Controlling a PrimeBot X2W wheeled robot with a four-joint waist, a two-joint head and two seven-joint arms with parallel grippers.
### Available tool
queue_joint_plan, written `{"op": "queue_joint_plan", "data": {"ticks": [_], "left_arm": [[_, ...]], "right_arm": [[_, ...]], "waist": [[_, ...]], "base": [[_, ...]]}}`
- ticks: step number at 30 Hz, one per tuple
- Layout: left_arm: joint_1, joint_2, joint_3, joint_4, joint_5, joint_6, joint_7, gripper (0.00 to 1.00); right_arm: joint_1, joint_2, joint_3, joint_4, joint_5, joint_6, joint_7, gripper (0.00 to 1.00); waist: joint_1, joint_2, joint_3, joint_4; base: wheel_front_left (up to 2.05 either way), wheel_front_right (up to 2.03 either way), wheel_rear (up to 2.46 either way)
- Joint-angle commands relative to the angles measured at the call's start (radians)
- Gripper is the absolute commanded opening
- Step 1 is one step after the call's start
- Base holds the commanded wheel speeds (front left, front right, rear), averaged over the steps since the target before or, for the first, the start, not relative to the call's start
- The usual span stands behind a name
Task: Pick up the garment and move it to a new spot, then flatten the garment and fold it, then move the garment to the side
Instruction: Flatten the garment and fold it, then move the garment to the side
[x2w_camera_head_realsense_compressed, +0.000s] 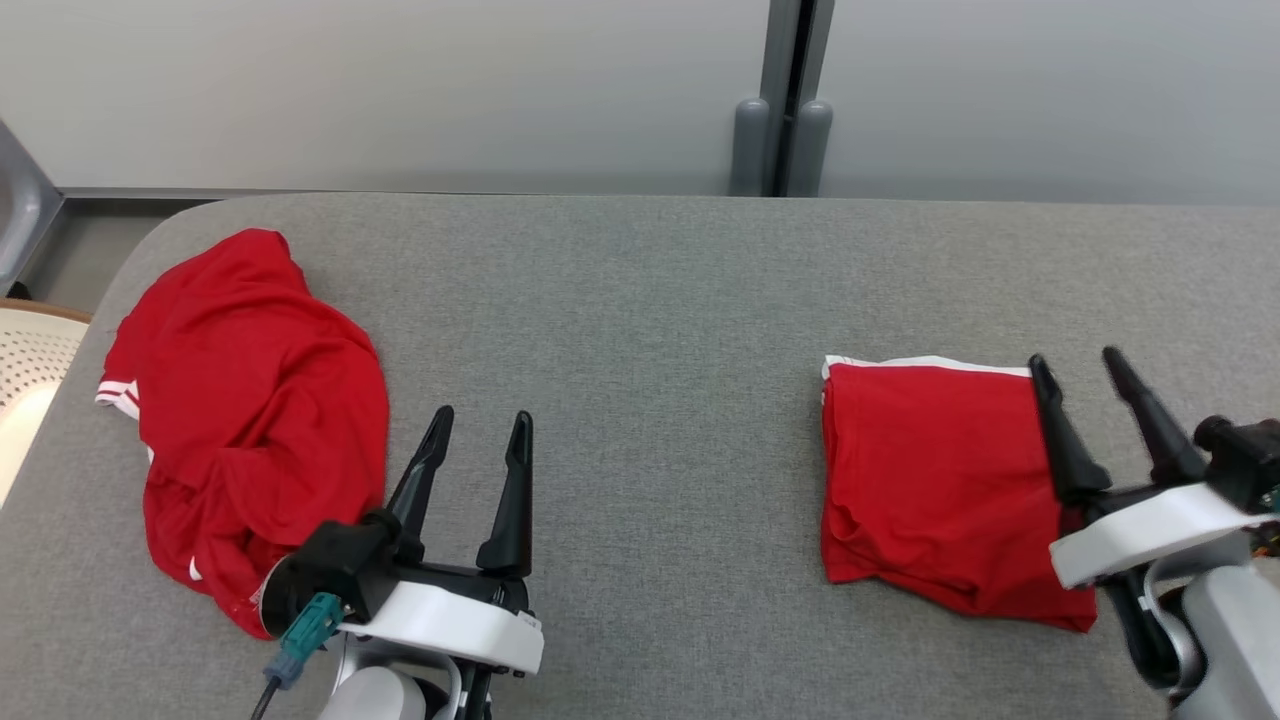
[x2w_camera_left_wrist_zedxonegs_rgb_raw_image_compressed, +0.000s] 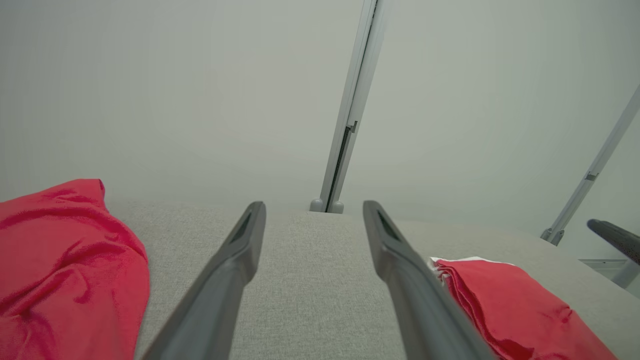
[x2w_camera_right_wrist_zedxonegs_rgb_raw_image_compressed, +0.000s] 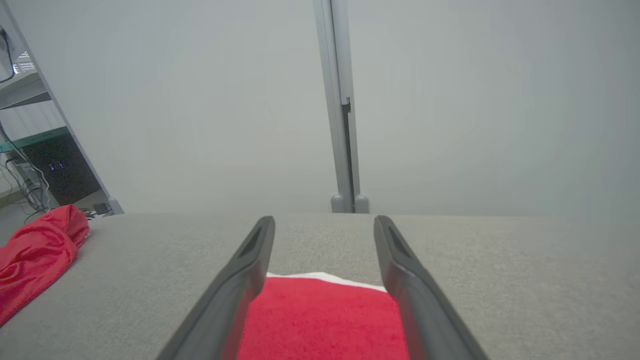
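Head view: crumpled red cloth garment (x2w_camera_head_realsense_compressed: 250, 420), left of frame, long axis top-to-bottom, just left of left gripper (x2w_camera_head_realsense_compressed: 480, 420), jaws spread, empty; right gripper (x2w_camera_head_realsense_compressed: 1080, 360) spread over folded red garment (x2w_camera_head_realsense_compressed: 930, 480), contact unclear.

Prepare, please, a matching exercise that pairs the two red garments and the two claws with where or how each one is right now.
Column one:
1. crumpled garment
2. folded garment
3. left claw
4. right claw

Column two:
a. open, above the folded garment
b. bunched up at the left end of the table
c. open, fingers over bare table
d. lying in a neat rectangle on the right side

Pairs: 1-b, 2-d, 3-c, 4-a.
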Motion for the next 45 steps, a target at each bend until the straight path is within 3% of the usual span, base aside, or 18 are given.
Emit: {"op": "queue_joint_plan", "data": {"ticks": [1,4,8,15,19,29,45], "left_arm": [[-0.022,0.004,0.008,-0.005,0.006,-0.001,-0.002,1.00],[-0.035,0.004,0.018,-0.006,0.011,-0.003,-0.002,1.00],[-0.041,0.004,0.022,-0.005,0.016,-0.007,-0.002,1.00],[-0.008,0.004,0.007,-0.001,0.042,0.002,-0.002,1.00],[0.012,0.004,0.016,-0.018,0.030,0.022,-0.002,1.00],[-0.002,0.004,0.012,-0.022,0.040,0.019,-0.002,1.00],[-0.052,0.004,-0.022,-0.002,0.047,-0.002,-0.002,1.00]], "right_arm": [[0.003,-0.007,-0.039,-0.032,-0.062,0.000,-0.006,1.00],[0.047,0.000,-0.155,-0.097,-0.234,0.000,-0.006,1.00],[0.110,0.058,-0.271,-0.196,-0.398,0.000,-0.006,1.00],[0.210,0.167,-0.358,-0.275,-0.502,0.000,-0.006,1.00],[0.233,0.194,-0.370,-0.281,-0.516,0.000,-0.006,1.00],[0.215,0.198,-0.382,-0.245,-0.491,0.000,-0.007,1.00],[0.063,0.175,-0.383,0.108,-0.308,0.000,-0.002,1.00]], "waist": [[0.0000,-0.0001,0.003,-0.018],[0.0000,-0.0001,0.007,-0.037],[0.0000,-0.0001,0.008,-0.057],[0.0000,-0.0001,0.004,-0.086],[0.0000,-0.0001,0.001,-0.093],[0.0000,-0.0001,0.015,-0.072],[0.0000,-0.0001,0.132,-0.003]], "base": [[0.00,0.00,0.00],[0.00,0.00,0.00],[0.00,0.00,0.00],[0.00,0.00,0.00],[0.00,0.00,0.00],[0.00,0.00,0.00],[0.00,0.00,0.00]]}}
